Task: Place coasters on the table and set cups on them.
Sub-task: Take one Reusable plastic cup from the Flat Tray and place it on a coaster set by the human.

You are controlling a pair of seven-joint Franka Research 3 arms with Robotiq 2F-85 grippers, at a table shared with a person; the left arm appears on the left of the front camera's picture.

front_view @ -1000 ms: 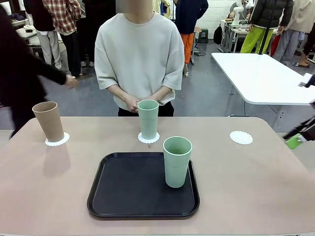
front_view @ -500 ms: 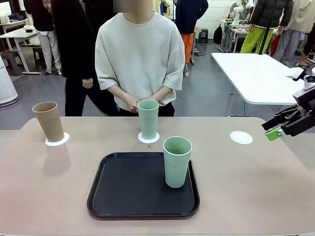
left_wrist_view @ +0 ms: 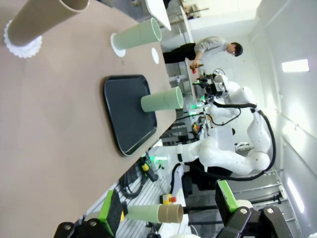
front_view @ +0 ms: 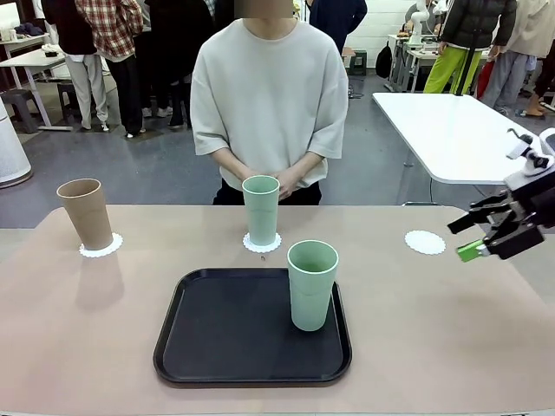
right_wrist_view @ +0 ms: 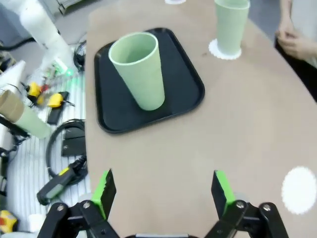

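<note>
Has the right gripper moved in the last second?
Yes. The right gripper has come in from the picture's right edge toward the empty coaster.

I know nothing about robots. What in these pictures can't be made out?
- Front view: middles of two coasters, hidden under the tan cup and far green cup.
- Front view: right arm behind the right gripper, cut off by the right edge.
- Front view: dark speck on the table, too small to identify.
- Left wrist view: tan cup's rim, cut off by the top edge.
- Right wrist view: bare coaster, blurred, its edge pattern lost.
</note>
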